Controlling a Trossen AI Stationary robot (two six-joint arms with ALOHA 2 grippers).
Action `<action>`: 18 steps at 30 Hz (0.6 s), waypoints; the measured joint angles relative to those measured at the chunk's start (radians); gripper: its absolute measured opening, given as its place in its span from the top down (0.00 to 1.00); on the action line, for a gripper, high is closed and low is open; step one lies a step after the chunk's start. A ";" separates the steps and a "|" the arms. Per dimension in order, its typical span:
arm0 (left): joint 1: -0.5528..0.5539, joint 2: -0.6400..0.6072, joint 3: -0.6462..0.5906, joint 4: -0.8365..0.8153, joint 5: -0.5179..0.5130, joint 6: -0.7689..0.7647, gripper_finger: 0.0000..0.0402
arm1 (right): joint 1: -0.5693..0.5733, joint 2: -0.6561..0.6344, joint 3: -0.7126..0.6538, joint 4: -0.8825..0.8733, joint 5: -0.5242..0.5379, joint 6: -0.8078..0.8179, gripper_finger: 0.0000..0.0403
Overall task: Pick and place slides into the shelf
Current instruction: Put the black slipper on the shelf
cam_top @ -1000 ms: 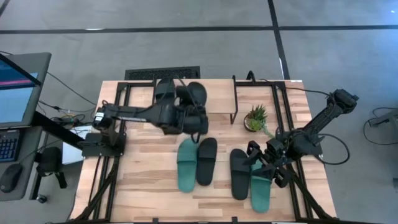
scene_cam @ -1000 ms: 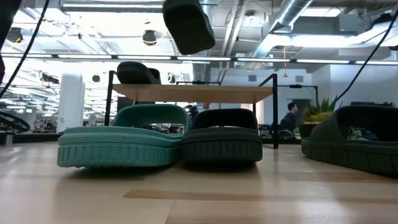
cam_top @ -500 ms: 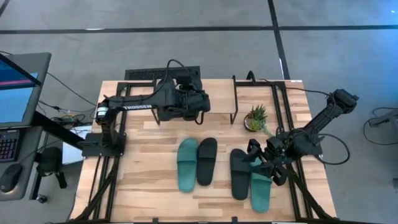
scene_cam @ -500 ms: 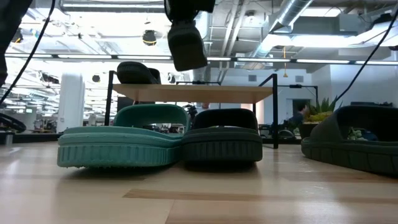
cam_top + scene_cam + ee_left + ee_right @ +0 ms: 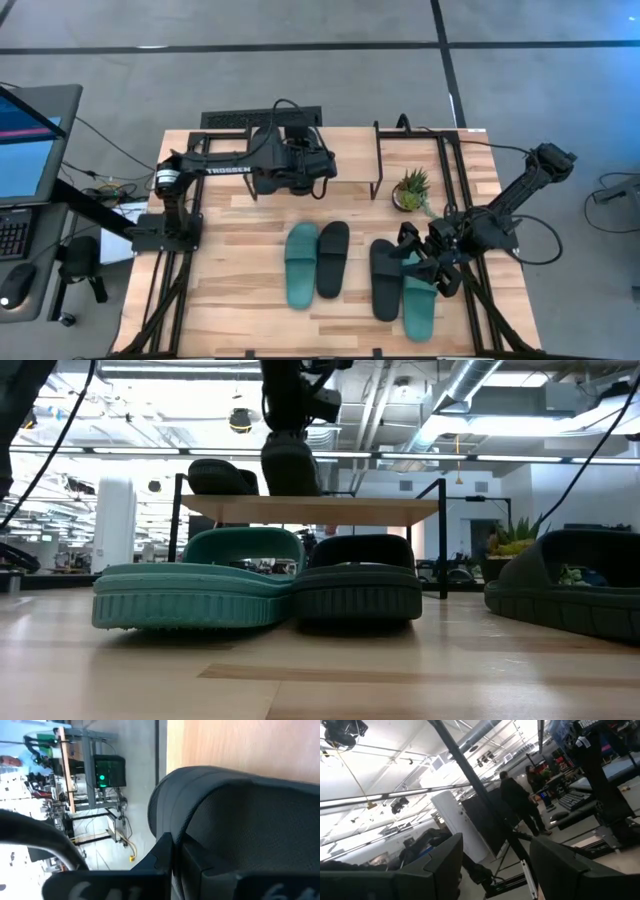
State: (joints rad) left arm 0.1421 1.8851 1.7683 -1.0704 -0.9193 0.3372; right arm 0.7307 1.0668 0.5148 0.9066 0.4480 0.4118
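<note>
From above, the left gripper [image 5: 300,170] is over the shelf [image 5: 345,160] at the far side of the table [image 5: 230,290]. It is squeezed tight on a black slide [image 5: 318,172] and holds it over the wooden top. Most of that slide is hidden under the arm. A teal slide [image 5: 300,265] and another black slide [image 5: 333,258] lie side by side, touching, in the middle of the table, nearer than the shelf. To the right lie a second black slide [image 5: 385,279] and a second teal slide [image 5: 421,303], also touching. The right gripper [image 5: 425,265] sits just over that right pair with its fingers part open, holding nothing. A small plant [image 5: 411,190] stands beside the shelf.

From the low view, the held slide [image 5: 290,467] hangs toe down, right at the shelf top [image 5: 310,510]. One more black slide [image 5: 222,477] rests on the shelf, to the left.

The left wrist view shows the held slide [image 5: 240,815] close up over the wood.

The right wrist view shows two spread fingers [image 5: 445,865] and a person [image 5: 517,800] far off in the room.
</note>
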 joint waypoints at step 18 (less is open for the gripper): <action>0.037 0.000 -0.058 0.042 0.024 0.074 1.00 | 0.000 0.000 0.000 0.000 0.000 0.000 0.47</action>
State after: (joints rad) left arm 0.1790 1.8851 1.7107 -1.0283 -0.8954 0.4110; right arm 0.7307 1.0668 0.5148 0.9062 0.4477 0.4118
